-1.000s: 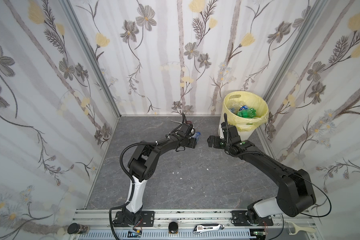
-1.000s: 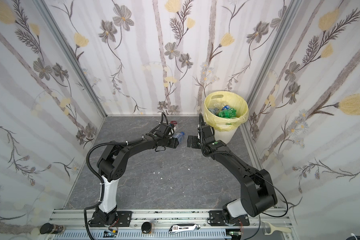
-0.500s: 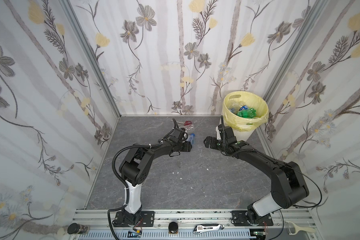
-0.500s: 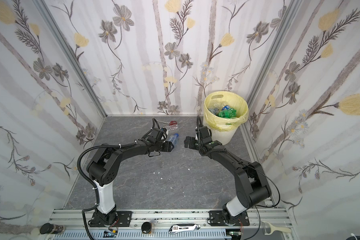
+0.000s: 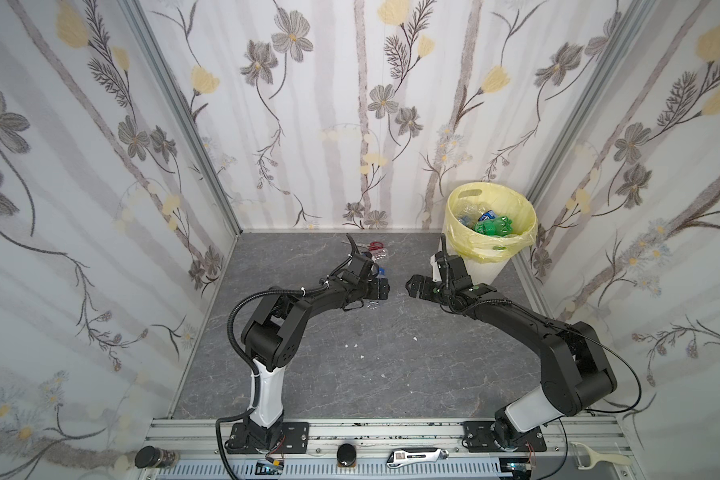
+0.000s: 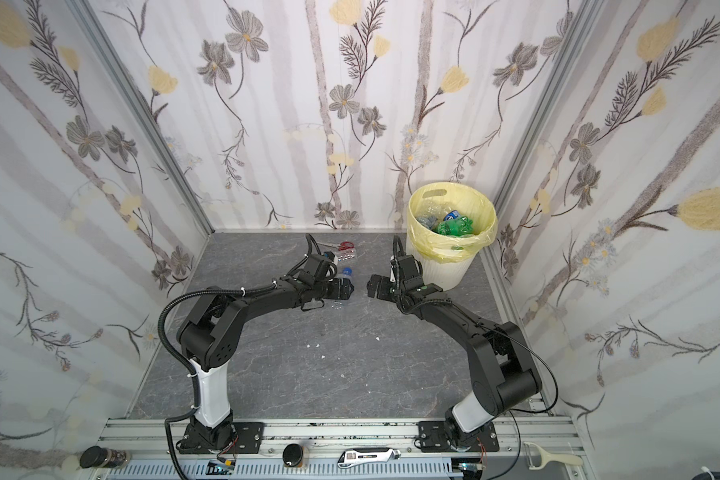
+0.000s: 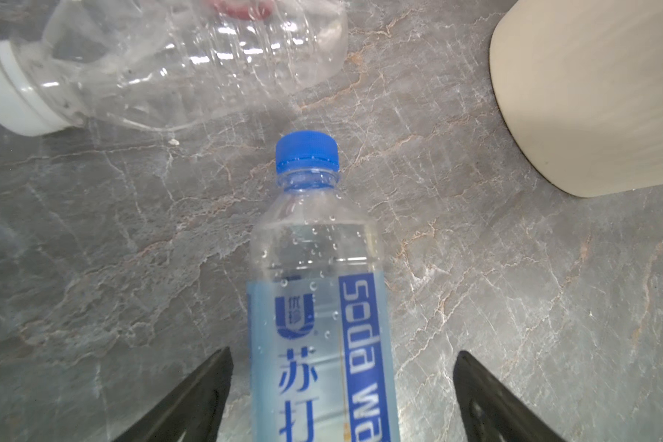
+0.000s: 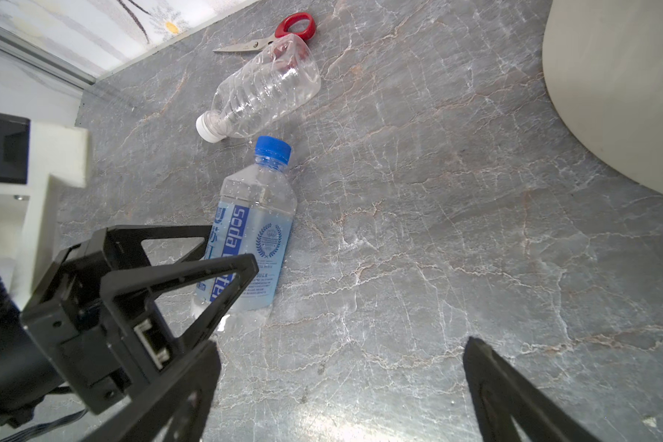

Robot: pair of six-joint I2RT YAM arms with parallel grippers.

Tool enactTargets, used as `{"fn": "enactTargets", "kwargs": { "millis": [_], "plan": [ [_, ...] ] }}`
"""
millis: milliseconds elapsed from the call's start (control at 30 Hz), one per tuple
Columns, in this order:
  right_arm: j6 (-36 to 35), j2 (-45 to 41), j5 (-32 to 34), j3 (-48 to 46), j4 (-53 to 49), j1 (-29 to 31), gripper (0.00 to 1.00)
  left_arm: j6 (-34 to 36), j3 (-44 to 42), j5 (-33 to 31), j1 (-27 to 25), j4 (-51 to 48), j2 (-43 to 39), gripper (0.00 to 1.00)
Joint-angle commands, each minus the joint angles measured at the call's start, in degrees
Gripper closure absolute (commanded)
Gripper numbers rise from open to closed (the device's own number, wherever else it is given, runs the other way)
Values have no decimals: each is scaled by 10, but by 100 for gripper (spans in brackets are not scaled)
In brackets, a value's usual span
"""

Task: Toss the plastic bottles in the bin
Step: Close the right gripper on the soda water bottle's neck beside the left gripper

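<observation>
The clear plastic soda-water bottle [image 8: 257, 229] with the blue cap and blue label lies flat on the grey marble-patterned bench [image 5: 350, 353], towards the back and a little left of the round white ribbed bin [image 5: 483, 270] with its pale yellow liner. The left gripper [image 7: 341, 354] straddles its labelled lower half. The jaws are spread wide with a gap on each side, so nothing is gripped. The bottle's long axis runs straight out from between those jaws, cap end pointing away towards the back wall. The right gripper [image 5: 410, 287] hangs empty at full spread, just beside the bottle on the bin side, facing the left one. So the left arm is nearer the bottle and the right nearer the bin. I'd guess whichever one closes must pinch across the width. Droplets cling inside the bottle, and it looks smooth, square-sided and unlikely to roll. Beyond its cap lies a crumpled clear unlabelled bottle [image 8: 268, 84] with a white cap, its base at the red-handled scissors [image 8: 295, 25]. The bin already holds several bottles, with a green bottle [image 5: 493, 226] uppermost.
</observation>
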Motion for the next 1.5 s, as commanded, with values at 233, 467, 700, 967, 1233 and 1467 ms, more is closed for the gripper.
{"fn": "enactTargets", "kwargs": {
  "millis": [233,467,700,967,1233,1467],
  "plan": [
    [4,-12,-5,-7,28,-3,0,8,-34,-28,-15,5,-10,20],
    [14,-7,-24,-7,42,-4,0,16,-51,-49,-28,5,-18,36],
    [14,-20,-21,-12,36,-4,0,27,-56,-13,-28,6,-51,45],
    [62,-32,-65,-16,69,-4,0,-22,-69,102,-24,54,-96,46],
    [155,-38,-134,-26,155,-12,0,-133,-133,189,-9,184,-133,46],
    [200,-17,-159,-21,203,-7,0,-168,-153,197,-8,229,-149,47]
  ]
}}
